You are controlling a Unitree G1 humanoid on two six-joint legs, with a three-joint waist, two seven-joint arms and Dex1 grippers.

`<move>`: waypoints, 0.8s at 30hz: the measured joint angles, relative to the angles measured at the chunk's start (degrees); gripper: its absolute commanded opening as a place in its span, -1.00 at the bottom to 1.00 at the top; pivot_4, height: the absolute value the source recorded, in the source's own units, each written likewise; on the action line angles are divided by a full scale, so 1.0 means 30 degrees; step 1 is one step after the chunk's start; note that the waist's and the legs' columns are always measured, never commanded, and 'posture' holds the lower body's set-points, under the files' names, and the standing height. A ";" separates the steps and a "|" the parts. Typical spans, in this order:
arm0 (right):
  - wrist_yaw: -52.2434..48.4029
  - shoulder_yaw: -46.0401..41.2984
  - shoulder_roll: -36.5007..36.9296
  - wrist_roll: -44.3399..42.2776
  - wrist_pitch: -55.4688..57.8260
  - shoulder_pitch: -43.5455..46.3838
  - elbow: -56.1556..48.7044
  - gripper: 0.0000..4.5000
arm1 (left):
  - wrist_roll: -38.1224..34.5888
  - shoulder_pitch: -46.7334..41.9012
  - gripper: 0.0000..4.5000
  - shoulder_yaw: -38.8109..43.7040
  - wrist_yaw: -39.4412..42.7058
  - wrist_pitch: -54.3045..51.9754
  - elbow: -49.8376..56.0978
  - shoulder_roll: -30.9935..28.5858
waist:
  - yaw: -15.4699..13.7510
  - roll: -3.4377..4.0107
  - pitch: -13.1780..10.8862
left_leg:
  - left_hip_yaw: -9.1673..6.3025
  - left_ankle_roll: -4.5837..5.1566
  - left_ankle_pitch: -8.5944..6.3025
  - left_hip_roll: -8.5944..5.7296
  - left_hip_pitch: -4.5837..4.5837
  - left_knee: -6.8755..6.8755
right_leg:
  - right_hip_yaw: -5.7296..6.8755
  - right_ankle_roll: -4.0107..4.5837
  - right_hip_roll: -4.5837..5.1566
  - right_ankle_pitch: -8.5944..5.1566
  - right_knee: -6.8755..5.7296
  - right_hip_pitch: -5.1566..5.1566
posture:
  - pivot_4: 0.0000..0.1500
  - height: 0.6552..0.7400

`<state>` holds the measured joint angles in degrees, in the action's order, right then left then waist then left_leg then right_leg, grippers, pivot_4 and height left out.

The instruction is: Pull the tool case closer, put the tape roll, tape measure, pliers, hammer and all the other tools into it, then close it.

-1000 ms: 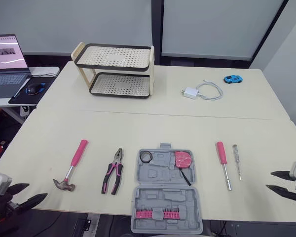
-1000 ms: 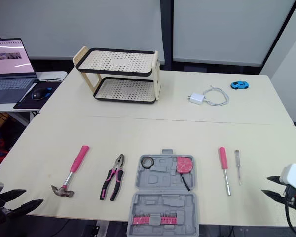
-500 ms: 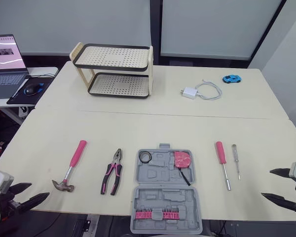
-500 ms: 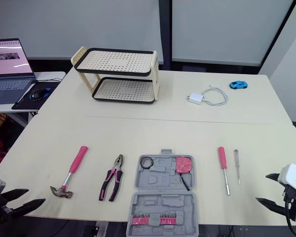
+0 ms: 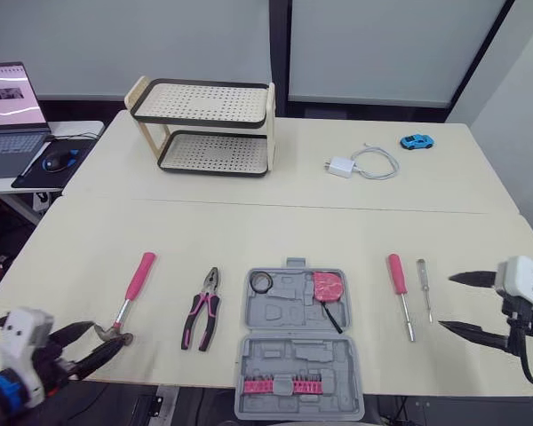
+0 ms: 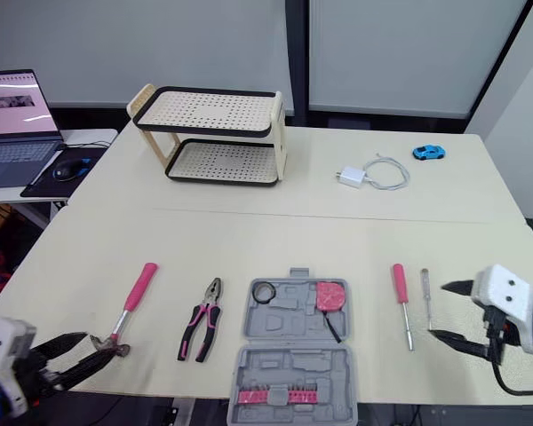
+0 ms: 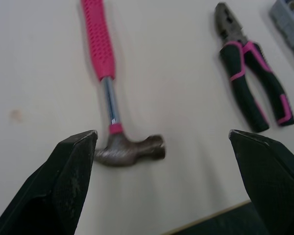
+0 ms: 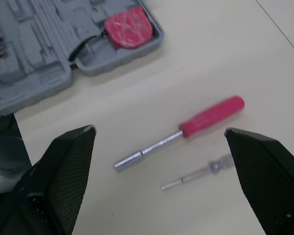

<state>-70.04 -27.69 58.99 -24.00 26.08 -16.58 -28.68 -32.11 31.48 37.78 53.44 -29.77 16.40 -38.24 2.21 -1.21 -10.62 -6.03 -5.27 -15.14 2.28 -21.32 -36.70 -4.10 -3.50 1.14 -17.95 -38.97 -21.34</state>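
Note:
The grey tool case (image 5: pixel 302 355) lies open at the table's front edge. A black tape roll (image 5: pixel 263 281) and a pink tape measure (image 5: pixel 329 286) rest in its far half. Left of it lie the pink-and-black pliers (image 5: pixel 204 308) and the pink-handled hammer (image 5: pixel 131 293). To its right are a pink screwdriver (image 5: pixel 400 284) and a thin clear one (image 5: pixel 424 288). My left gripper (image 5: pixel 87 344) is open, just short of the hammer head (image 7: pixel 130 149). My right gripper (image 5: pixel 457 303) is open beside the thin screwdriver (image 8: pixel 201 172), holding nothing.
A two-tier perforated rack (image 5: pixel 209 129) stands at the back left. A white charger with cable (image 5: pixel 360 164) and a blue toy car (image 5: pixel 417 141) lie at the back right. A laptop (image 5: pixel 9 115) and mouse (image 5: pixel 60 160) sit on a side desk to the left.
My left gripper has come up and inward to the hammer head. My right gripper has moved inward over the table toward the screwdrivers and spread wider.

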 measured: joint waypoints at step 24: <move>0.1325 1.0260 -0.0745 -0.2895 0.3511 1.1189 -0.1185 0.99 | 0.4441 -0.3852 1.00 -1.0110 -1.1778 -0.0868 0.4180 0.6420 | -0.0079 0.0127 0.0008 | 0.0013 0.0128 -0.0073 -0.0195 -0.0166 -0.0063 | -0.0012 -0.0105 0.0187 0.0093 0.0168 -0.0053 | 1.00 0.88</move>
<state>-66.07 3.10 56.75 -32.68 36.61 16.99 -32.23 -18.79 19.92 7.45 18.11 -32.37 28.94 -18.99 1.97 -0.83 -10.59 -5.99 -4.89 -15.36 1.69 -21.81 -36.89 -4.13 -3.82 1.70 -17.67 -38.47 -21.49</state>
